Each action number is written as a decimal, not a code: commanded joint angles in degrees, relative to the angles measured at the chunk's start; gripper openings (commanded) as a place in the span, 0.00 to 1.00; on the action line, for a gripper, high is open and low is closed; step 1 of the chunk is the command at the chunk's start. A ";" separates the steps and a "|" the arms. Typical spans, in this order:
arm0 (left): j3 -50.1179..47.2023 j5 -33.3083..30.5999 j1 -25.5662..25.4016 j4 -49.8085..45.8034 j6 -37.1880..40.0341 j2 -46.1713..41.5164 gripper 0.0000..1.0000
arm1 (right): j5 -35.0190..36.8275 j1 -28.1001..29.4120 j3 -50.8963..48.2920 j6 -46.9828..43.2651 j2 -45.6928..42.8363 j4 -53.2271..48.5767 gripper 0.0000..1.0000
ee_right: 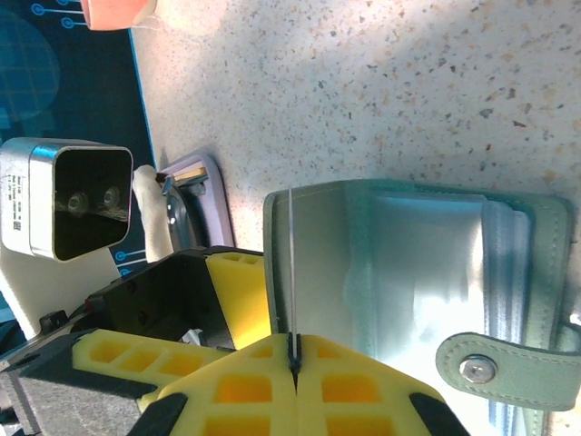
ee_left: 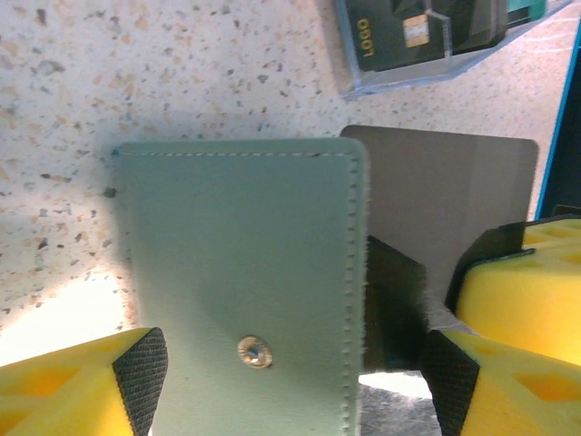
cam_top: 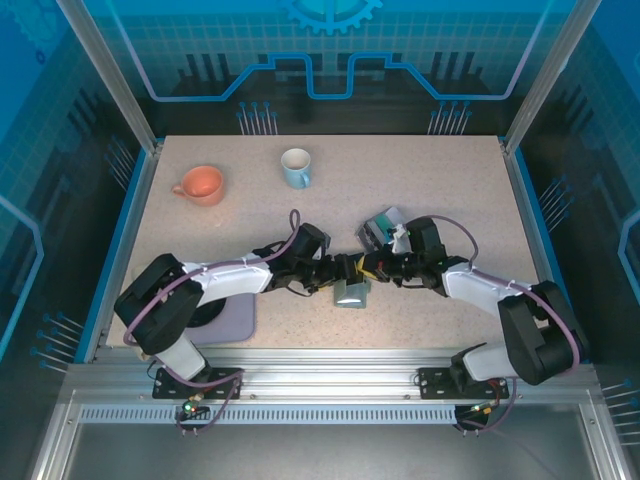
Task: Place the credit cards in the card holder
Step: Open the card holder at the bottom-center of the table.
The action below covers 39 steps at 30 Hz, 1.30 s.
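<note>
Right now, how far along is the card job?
Done: the wallet lies open; glare hides whether any pocket is filled.
In hand: the right hand is shut on a grey card, its edge at the wallet's flap. The left hand is open, straddling that flap.
Left: seat this card, then the rest. A dark card lies in the clear box.

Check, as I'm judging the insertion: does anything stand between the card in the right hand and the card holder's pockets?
Nothing visible does: the grey card, pinched in the right hand, stands at the open card holder.
</note>
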 commanded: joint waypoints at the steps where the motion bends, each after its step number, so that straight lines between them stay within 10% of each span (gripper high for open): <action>1: 0.56 0.68 -0.19 -0.26 1.99 -1.07 0.74 | -2.64 -0.88 -0.65 0.96 -1.06 2.70 0.00; 7: 0.01 0.41 0.21 -0.44 1.74 -1.03 0.50 | -3.36 -0.87 -0.89 1.67 0.00 4.06 0.00; 28: -1.30 0.97 1.83 -1.23 2.01 -1.63 0.16 | -5.27 -0.89 -1.00 3.70 2.19 8.10 0.00; 39: -7.22 5.81 5.30 8.78 -3.18 -3.54 0.00 | 13.14 -0.37 7.38 -15.21 -6.94 -27.22 0.02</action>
